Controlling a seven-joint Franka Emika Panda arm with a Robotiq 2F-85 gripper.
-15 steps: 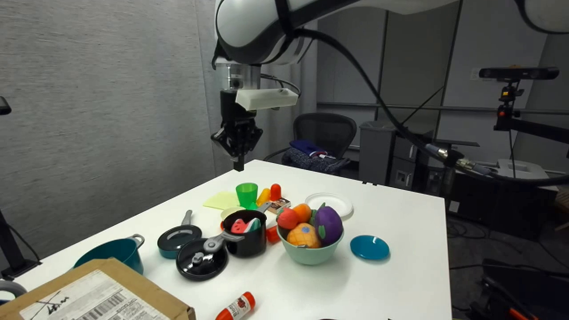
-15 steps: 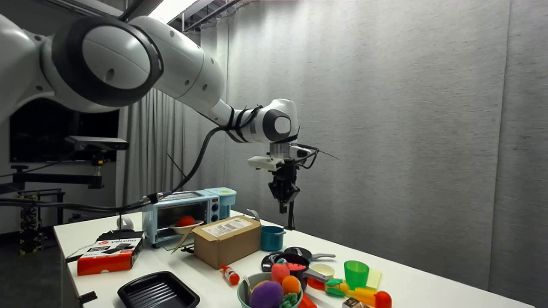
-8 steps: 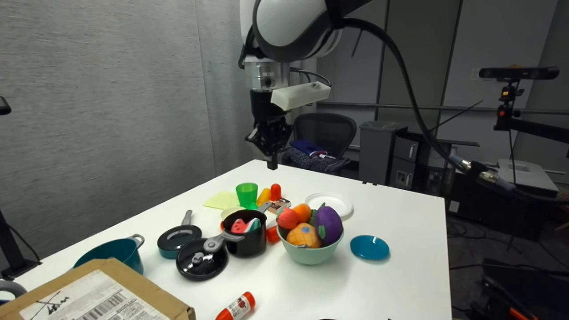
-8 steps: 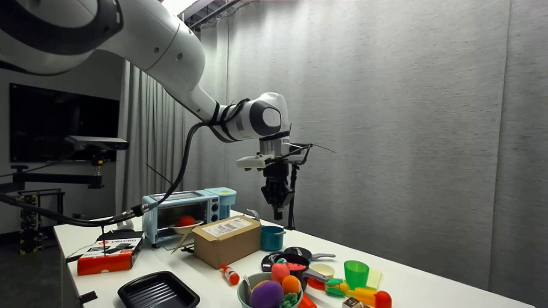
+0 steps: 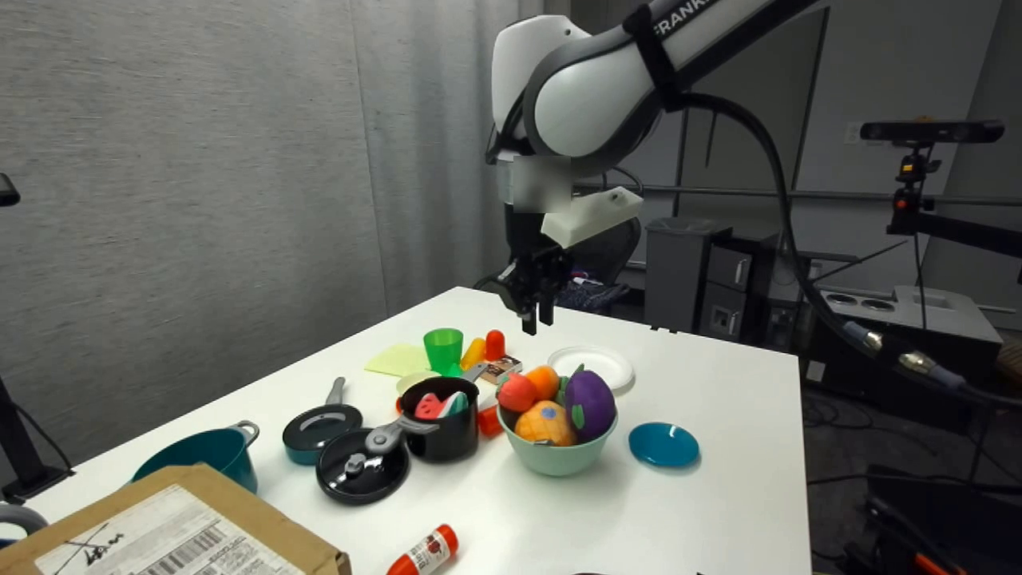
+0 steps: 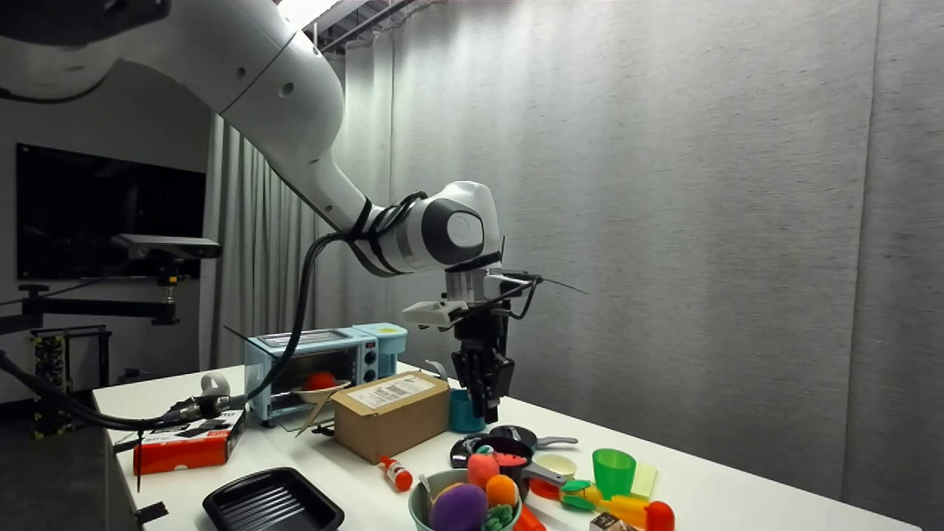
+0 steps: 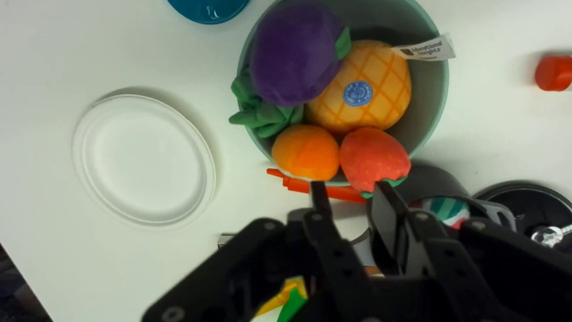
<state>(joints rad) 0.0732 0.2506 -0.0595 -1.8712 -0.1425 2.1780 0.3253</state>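
"Two fingertips (image 7: 319, 192) apart, nothing gripped — what lies nearest the gripper (image 7: 351, 192)?"

"Below, in both exterior views: a strawberry (image 7: 373, 156), in the bowl (image 7: 429, 89) at its rim, leafy end towards the fingertips in the wrist view, an orange (image 7: 304, 152) touching it."

"And their make?"

"Plush, by the look — rounded, matte. The pineapple (image 7: 377, 82) is squat and cross-lined; the bowl, smooth and round, is probably plastic."

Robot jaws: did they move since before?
Yes. In an exterior view, the parted jaws have shifted right across the picture, past the green cup toward the white plate.
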